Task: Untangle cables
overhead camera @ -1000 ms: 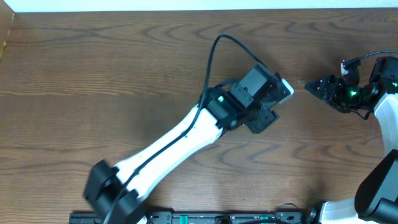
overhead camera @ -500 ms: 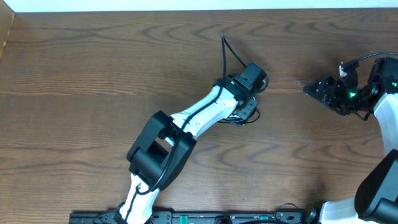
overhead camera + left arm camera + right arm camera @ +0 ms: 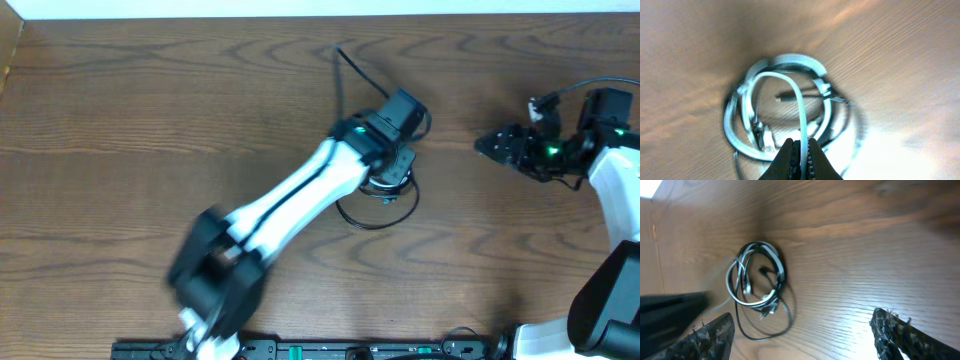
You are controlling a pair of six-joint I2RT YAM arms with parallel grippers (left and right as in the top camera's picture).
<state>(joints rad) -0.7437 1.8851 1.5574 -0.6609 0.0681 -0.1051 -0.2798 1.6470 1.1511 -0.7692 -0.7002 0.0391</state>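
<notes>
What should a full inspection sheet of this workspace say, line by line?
Surface: brown wooden table, grain plainly visible.
Job's things: tangled bundle of thin white and black cords coiled near the table's middle; one black cord loop trails out of it.
Clutter: nothing seen.
Grippers: left gripper shut on the thin white cord, which arches up from the bundle; right gripper open, holding nothing, apart from the bundle.
Cables: thin black wire sticks out from the left arm's wrist.
Surroundings: white strip along the far edge; black rail along the near edge.
</notes>
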